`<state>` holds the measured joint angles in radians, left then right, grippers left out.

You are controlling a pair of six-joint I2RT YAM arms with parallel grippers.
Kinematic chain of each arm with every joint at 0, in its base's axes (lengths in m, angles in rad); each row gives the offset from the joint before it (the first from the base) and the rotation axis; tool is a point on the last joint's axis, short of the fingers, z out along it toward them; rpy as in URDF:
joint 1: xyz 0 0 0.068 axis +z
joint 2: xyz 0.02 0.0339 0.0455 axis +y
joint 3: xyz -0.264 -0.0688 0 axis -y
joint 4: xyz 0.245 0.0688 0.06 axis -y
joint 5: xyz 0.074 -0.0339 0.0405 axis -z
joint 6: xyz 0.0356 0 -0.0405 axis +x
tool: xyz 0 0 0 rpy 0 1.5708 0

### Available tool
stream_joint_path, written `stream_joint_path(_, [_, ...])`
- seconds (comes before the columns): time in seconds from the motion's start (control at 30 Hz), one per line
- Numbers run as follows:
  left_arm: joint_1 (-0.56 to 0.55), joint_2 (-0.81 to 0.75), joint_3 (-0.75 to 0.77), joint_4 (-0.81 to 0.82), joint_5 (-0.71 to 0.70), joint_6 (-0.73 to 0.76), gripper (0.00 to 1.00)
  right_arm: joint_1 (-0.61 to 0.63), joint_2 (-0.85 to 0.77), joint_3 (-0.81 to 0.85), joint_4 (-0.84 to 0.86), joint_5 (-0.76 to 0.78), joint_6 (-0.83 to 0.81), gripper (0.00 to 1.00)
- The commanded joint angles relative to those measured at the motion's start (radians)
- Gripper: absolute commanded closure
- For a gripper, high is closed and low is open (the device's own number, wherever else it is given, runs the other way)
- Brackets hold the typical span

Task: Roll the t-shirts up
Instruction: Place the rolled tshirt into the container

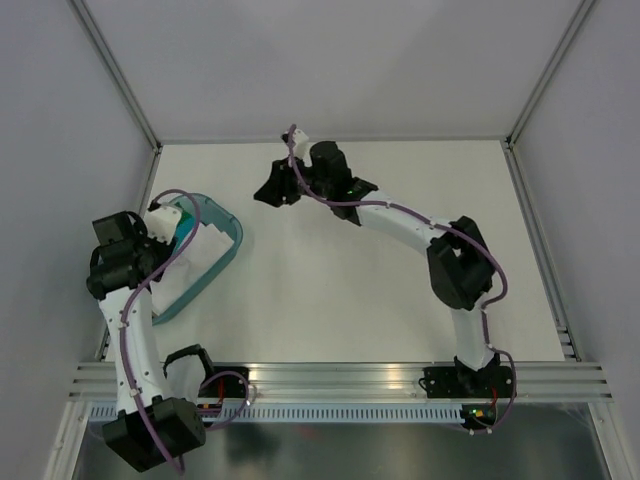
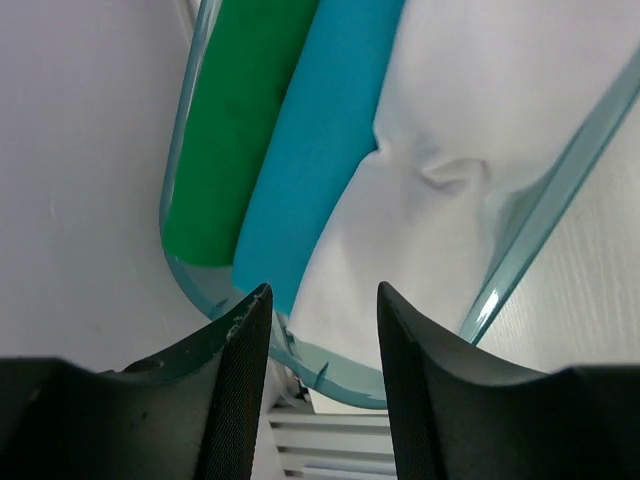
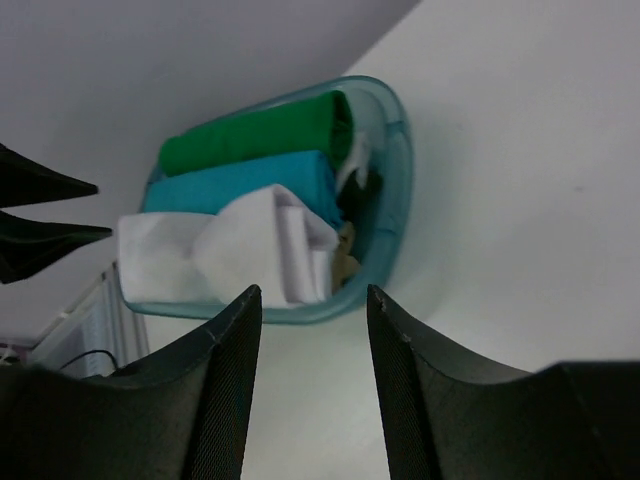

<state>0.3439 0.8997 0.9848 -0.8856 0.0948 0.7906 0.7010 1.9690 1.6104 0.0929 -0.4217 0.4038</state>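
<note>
A translucent teal tub (image 1: 236, 237) sits at the table's left side, and three rolled t-shirts lie side by side in it. They are a green roll (image 2: 235, 120), a light blue roll (image 2: 310, 150) and a white tee (image 2: 450, 180). A bit of tan cloth (image 3: 347, 262) shows at the tub's far end. My left gripper (image 2: 322, 300) is open and empty, hovering over the tub's near end (image 1: 172, 218). My right gripper (image 3: 312, 295) is open and empty above bare table at the middle back (image 1: 272, 190), facing the tub (image 3: 400, 180) from a distance.
The white table (image 1: 400, 270) is walled by grey panels with aluminium posts (image 1: 120, 75) at the back corners. A slotted aluminium rail (image 1: 340, 380) carries the arm bases along the near edge. The tub lies close to the left wall.
</note>
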Motion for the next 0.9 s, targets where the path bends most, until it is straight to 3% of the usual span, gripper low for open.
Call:
stream_joint_path(0.0, [0.125,-0.008,-0.046,0.036,-0.005,-0.119,0.49,0.057,0.171,0.169,0.146,-0.139,0.133,0.48])
stream_joint_path(0.1, [0.216,-0.022,-0.081,0.045,0.048,-0.14,0.47,0.104,0.312,0.325,0.182,-0.164,0.176,0.48])
stream_joint_path(0.27, [0.363,0.039,-0.087,0.047,0.184,-0.194,0.34,0.143,0.508,0.523,0.28,-0.183,0.283,0.45])
stream_joint_path(0.37, [0.38,0.079,-0.072,0.034,0.292,-0.244,0.33,0.143,0.585,0.624,0.272,-0.18,0.32,0.46])
stream_joint_path(0.87, [0.426,0.113,-0.126,0.066,0.211,-0.252,0.4,0.164,0.63,0.53,0.399,-0.238,0.415,0.52])
